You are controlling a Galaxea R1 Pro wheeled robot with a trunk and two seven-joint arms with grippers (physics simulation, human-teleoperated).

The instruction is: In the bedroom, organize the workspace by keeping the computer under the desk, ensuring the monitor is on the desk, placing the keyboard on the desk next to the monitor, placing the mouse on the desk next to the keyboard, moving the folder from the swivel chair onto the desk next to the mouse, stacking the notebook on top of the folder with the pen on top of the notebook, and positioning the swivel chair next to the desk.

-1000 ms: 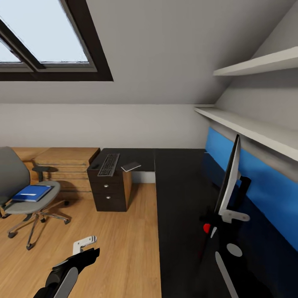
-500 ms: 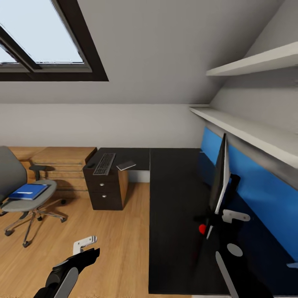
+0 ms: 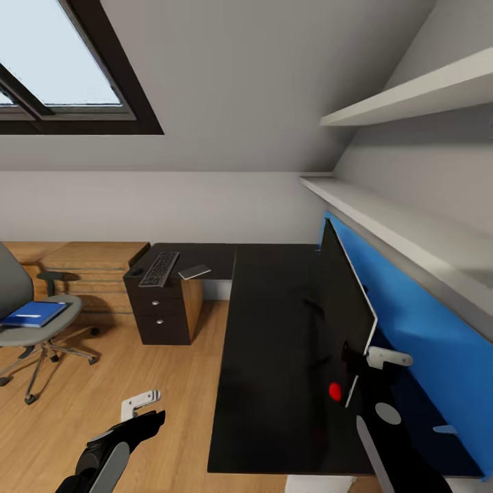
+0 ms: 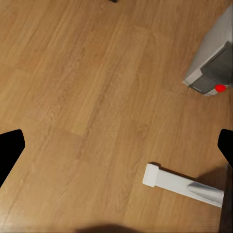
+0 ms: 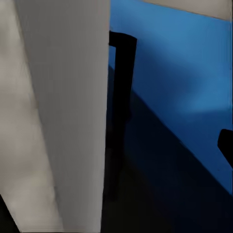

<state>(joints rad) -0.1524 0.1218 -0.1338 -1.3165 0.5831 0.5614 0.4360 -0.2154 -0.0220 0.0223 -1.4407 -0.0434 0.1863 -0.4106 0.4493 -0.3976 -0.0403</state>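
The black monitor (image 3: 342, 308) stands edge-on over the near wing of the glossy black desk (image 3: 274, 342). Its lower corner with the red dot sits at my right gripper (image 3: 385, 358), which is open. The right wrist view shows its grey back (image 5: 63, 111) and one fingertip (image 5: 225, 145). On the far wing lie the keyboard (image 3: 159, 268), the grey notebook (image 3: 194, 272) and the mouse (image 3: 135, 272). The blue folder (image 3: 31, 314), with the pen on it, rests on the swivel chair (image 3: 41, 335). My left gripper (image 3: 140, 404) hangs open above the floor. The grey computer (image 4: 211, 63) stands on the floor.
A blue wall panel (image 3: 411, 315) and two white shelves (image 3: 383, 219) run along the right wall behind the desk. A light wooden dresser (image 3: 89, 267) stands beside the drawer pedestal (image 3: 161, 315). A white bar (image 4: 179, 184) lies on the wood floor (image 3: 137, 370).
The view has swung, so desk, pedestal and chair slid left. The monitor stayed at my right gripper and turned, now showing more of its screen face. The left arm kept its pose.
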